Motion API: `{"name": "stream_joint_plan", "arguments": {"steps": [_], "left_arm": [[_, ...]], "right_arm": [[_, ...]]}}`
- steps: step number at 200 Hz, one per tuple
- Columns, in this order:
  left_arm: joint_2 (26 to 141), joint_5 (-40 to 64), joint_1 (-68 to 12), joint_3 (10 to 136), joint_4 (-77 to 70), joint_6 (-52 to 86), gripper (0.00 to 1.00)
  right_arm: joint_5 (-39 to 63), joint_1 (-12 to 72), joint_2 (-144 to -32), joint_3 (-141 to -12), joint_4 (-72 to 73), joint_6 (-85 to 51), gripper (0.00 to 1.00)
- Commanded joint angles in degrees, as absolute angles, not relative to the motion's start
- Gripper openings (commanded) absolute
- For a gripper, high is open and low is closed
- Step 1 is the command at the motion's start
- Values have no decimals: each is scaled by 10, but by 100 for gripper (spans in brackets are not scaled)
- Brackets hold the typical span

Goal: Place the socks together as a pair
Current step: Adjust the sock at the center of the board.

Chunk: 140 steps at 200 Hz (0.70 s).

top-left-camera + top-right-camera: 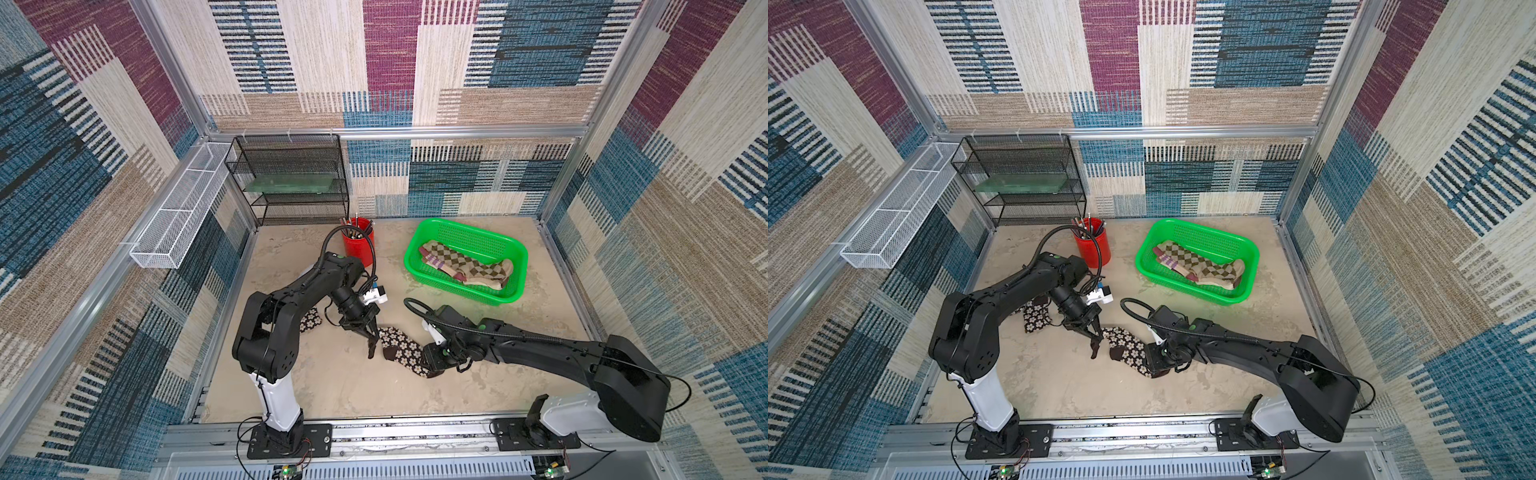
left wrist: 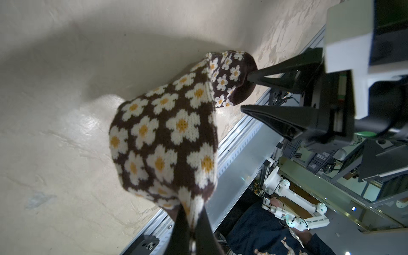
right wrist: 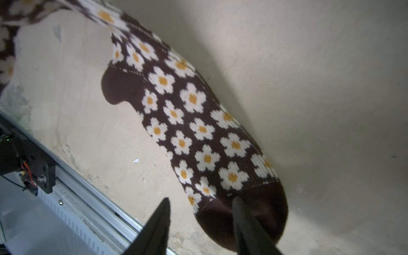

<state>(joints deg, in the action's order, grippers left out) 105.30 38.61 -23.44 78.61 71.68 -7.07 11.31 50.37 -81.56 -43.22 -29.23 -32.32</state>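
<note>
A dark brown sock with white flowers stretches between my two grippers near the middle of the table. My left gripper is shut on its cuff end, and the knit bunches up from there. My right gripper is at the plain brown toe. Its jaws stand apart, one finger on the toe and the other over bare table. A second flowered sock lies partly hidden under the left arm. Argyle socks and a purple-striped sock lie in the green basket.
A red cup of pens stands behind the left arm. A black mesh rack fills the back left corner, beside a white wire tray on the left wall. A metal rail runs along the table's front edge.
</note>
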Motion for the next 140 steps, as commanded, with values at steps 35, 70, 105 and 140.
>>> {"name": "stream_joint_plan", "arguments": {"steps": [35, 70, 105, 140], "left_arm": [[1067, 255, -226, 830, 710, 0, 20], [1080, 174, -215, 858, 706, 18, 29], [1067, 40, -214, 900, 706, 40, 44], [1045, -42, -218, 943, 707, 34, 48]], "right_arm": [[19, 513, -900, -437, -304, -349, 4], [-7, 514, -920, -445, -339, -347, 0], [-1, 514, -902, -446, -373, -332, 0], [18, 513, -896, -449, -409, -307, 0]]}}
